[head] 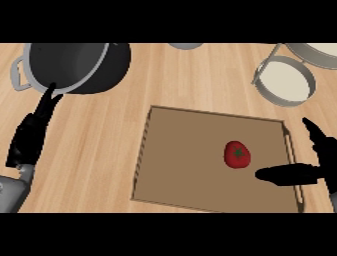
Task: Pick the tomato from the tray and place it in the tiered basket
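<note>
A red tomato [237, 154] with a green stem spot lies right of centre on the brown tray [186, 160]. My right hand [332, 162] hovers at the tray's right edge, open, its thumb [285, 174] stretched left and ending just below and right of the tomato without touching it. The tiered basket [285, 80], grey wire with pale round shelves, stands at the back right. My left hand [31, 132] rests open at the left, fingers pointing up toward a pot.
A dark grey pot [79, 65] with a side handle stands at the back left, just beyond my left fingertips. A small grey object [186, 45] shows at the top edge. Bare wooden counter lies between tray and pot.
</note>
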